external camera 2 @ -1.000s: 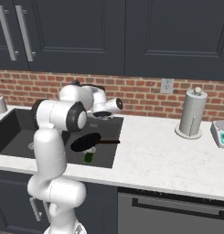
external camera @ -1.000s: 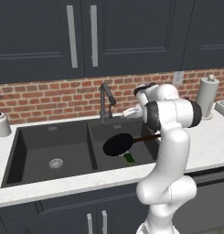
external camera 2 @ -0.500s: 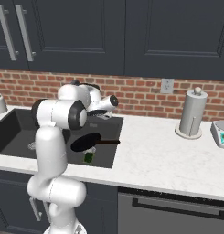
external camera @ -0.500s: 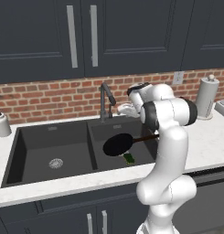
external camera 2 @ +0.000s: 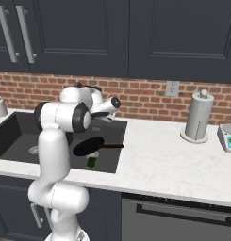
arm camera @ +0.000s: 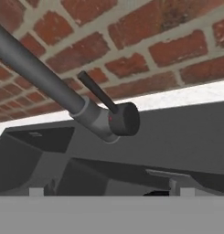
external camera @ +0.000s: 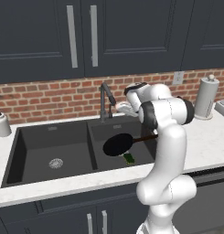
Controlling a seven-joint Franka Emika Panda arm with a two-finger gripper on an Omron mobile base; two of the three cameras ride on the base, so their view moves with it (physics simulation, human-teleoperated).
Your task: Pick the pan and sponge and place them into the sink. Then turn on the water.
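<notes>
Closest to us, the sponge (external camera: 129, 158) lies low in the right basin of the sink (external camera: 22, 155), partly tucked under the pan (external camera: 118, 144), which sits in that same basin with its thin handle reaching toward the counter (external camera 2: 154, 164). So both are in, by our reading, and the water is what's left.

Further back, our gripper (external camera: 119, 109) hangs just beside the faucet (external camera: 105, 98) with its jaws spread wide and nothing between them. In the hand view the lever (arm camera: 96, 91) is right ahead, a slim dark rod angling up off the faucet's round body.

How will it handle? We'd judge it rigid, smooth metal, light to swing but easy to slip off. We'd push near its free end instead of pinching it.

Beyond stands the brick wall (external camera: 49, 98), with a white soap bottle (external camera: 1, 124) at the far left and a paper towel roll (external camera 2: 198, 115). No writing we can read anywhere.
</notes>
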